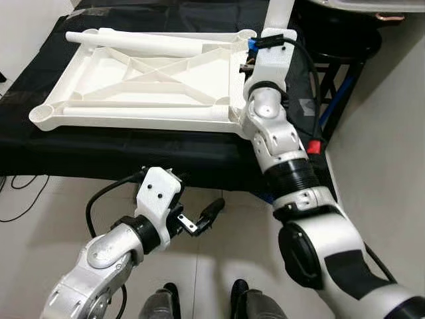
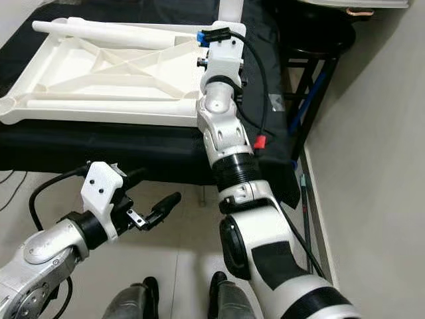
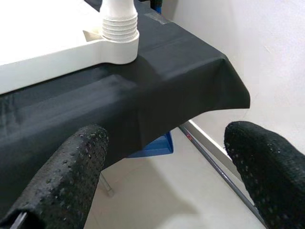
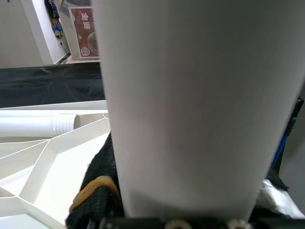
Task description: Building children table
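Observation:
The white table top (image 1: 99, 73) lies upside down on a black-draped surface (image 1: 119, 156). One loose white leg (image 1: 139, 45) rests across its far side. Another white leg (image 1: 279, 12) stands upright at the right side of the top, its threaded end in the corner socket (image 3: 116, 47). My right gripper (image 4: 186, 200) is shut around this upright leg, which blocks most of the right wrist view. My left gripper (image 1: 196, 193) hangs open and empty in front of the draped surface, over the floor, pointing toward that corner.
A dark stand with black legs (image 1: 345, 66) is at the right, close to the pale wall (image 1: 392, 133). Cables (image 1: 20, 193) lie on the floor at the left. Something blue (image 3: 155, 145) sits under the draped surface. A person's feet (image 1: 199, 302) are on the tiles.

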Controlling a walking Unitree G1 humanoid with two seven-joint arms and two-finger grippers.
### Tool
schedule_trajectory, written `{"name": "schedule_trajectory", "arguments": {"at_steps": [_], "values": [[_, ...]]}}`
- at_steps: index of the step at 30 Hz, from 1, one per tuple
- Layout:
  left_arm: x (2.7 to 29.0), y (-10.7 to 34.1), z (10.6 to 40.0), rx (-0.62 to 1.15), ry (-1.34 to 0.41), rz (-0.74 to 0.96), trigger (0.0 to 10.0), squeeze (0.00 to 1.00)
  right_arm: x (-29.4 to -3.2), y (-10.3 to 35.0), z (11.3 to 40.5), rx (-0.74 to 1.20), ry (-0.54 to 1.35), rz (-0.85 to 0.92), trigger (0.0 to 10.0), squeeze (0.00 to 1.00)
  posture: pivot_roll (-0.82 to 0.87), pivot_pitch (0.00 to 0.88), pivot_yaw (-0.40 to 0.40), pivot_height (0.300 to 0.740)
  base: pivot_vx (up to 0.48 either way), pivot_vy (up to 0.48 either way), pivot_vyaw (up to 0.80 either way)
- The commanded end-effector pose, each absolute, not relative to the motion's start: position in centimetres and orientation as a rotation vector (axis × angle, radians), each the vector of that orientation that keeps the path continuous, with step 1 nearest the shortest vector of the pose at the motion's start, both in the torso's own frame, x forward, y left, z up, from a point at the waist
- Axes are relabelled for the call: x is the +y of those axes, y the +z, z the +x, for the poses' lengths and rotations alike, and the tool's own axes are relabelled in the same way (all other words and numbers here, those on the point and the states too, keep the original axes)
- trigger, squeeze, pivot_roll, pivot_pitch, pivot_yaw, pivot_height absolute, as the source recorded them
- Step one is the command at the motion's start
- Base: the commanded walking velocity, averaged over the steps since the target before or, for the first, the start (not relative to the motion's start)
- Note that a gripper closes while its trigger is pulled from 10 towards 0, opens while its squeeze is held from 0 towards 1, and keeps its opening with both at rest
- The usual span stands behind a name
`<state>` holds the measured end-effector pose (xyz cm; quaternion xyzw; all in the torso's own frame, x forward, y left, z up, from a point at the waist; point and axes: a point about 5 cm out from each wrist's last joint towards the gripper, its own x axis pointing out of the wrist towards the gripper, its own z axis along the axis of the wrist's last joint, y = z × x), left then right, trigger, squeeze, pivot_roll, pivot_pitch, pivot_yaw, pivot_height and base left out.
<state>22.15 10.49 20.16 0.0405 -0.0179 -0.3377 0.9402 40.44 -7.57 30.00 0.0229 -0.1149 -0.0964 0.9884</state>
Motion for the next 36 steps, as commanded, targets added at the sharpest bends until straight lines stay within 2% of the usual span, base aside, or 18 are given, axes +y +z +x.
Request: {"name": "schedule_trajectory", "arguments": {"at_steps": [1,2,10,11,26,36], "values": [[10.4,19.7,22.0,-0.020,-0.691,0.073,10.0,0.00,-7.7,25.7,40.8,-0.052,-0.209,0.054,10.0,0.56,0.21,0.332,-0.008,0.740,0.000,0.000,0.00],[10.4,19.6,22.0,-0.020,-0.687,0.072,10.0,0.00,-7.6,25.8,40.8,-0.061,-0.198,0.061,10.0,1.00,0.21,0.331,-0.008,0.740,0.000,0.000,0.00],[10.6,19.6,21.9,-0.019,-0.682,0.074,10.0,0.00,-7.7,26.5,41.0,-0.098,-0.202,0.063,10.0,1.00,0.20,0.329,-0.010,0.740,0.000,0.000,0.00],[10.6,19.6,21.9,-0.018,-0.680,0.073,10.0,0.00,-7.7,26.7,41.0,-0.106,-0.187,0.058,10.0,0.00,0.20,0.329,-0.007,0.740,0.000,0.000,0.00],[10.7,19.5,22.1,-0.020,-0.671,0.078,10.0,0.00,-7.9,28.3,40.6,-0.260,-0.084,0.133,10.0,0.00,0.20,0.324,0.000,0.740,0.000,0.000,0.00],[10.8,19.5,22.2,-0.018,-0.674,0.081,10.0,0.00,-7.7,29.0,40.3,-0.340,0.010,0.098,10.0,0.00,0.20,0.323,0.004,0.740,0.000,0.000,0.00]]}}
